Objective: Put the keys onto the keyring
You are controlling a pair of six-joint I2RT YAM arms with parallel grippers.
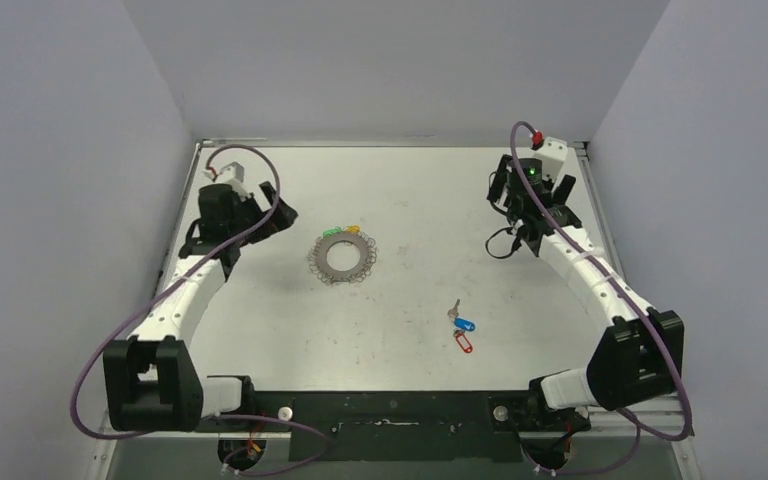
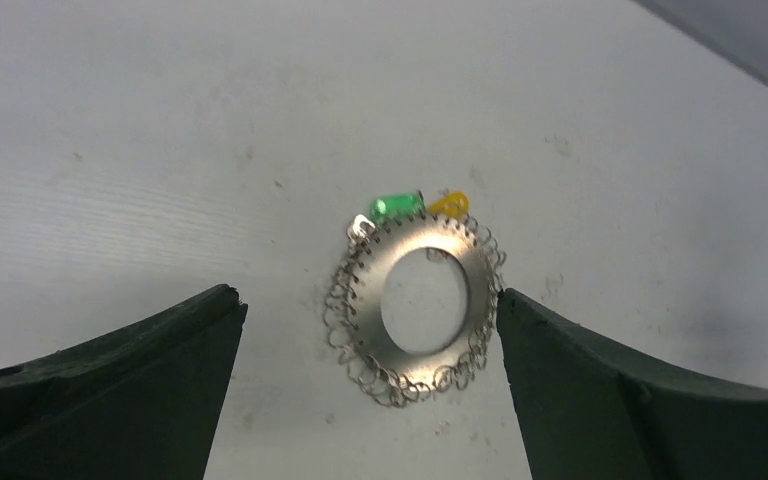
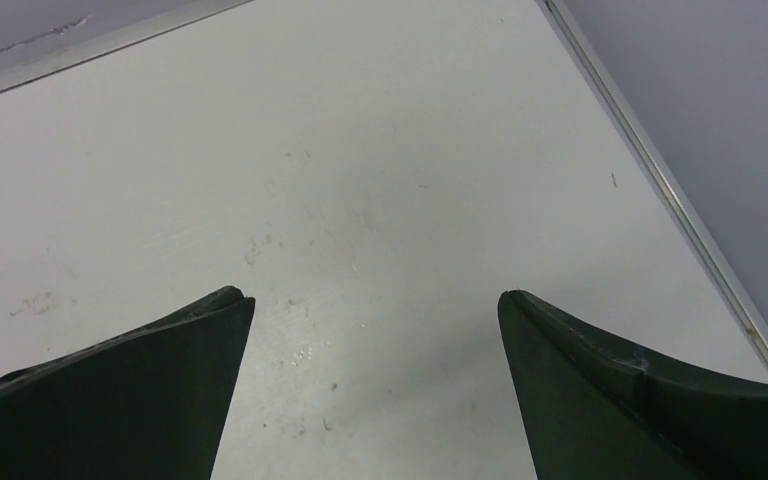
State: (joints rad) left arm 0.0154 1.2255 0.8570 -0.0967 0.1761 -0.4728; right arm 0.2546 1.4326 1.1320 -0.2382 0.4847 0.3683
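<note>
left gripper (image 1: pixel 282 207) (image 2: pixel 368 296): jaws spread wide, nothing between them. It hovers over the left-far part of the table (image 1: pixel 410 190), just left of the keyring. In the left wrist view both dark fingers (image 2: pixel 120 390) frame the ring from the bottom corners, clear of it.
right gripper (image 1: pixel 530 200) (image 3: pixel 372 297): jaws spread wide, empty. It sits over the right-far part of the table. The right wrist view shows only bare scuffed tabletop (image 3: pixel 360 180) between the fingers (image 3: pixel 620 400), with the table's edge rail running down the right side.
keyring (image 1: pixel 341 258) (image 2: pixel 424 300): flat on the table, left of centre. Grey metal disc with a wide central hole, and small wire loops (image 2: pixel 345 300) all round the rim.
green tag (image 1: pixel 333 234) (image 2: pixel 397 205): at the ring's far edge, touching the loops. A small silver key end shows beside it in the left wrist view.
yellow tag (image 1: pixel 353 230) (image 2: pixel 449 204): just beside the green one, also at the far edge of the ring.
blue-tagged key (image 1: pixel 465 323): loose on the table, right of centre toward the near side, well apart from the keyring. Its silver blade points up and slightly right.
red-tagged key (image 1: pixel 464 343): just nearside of the blue one. Touching or not, cannot tell.
keys vs grippers: both keys lie well apart from either gripper, nearer the right arm.
</note>
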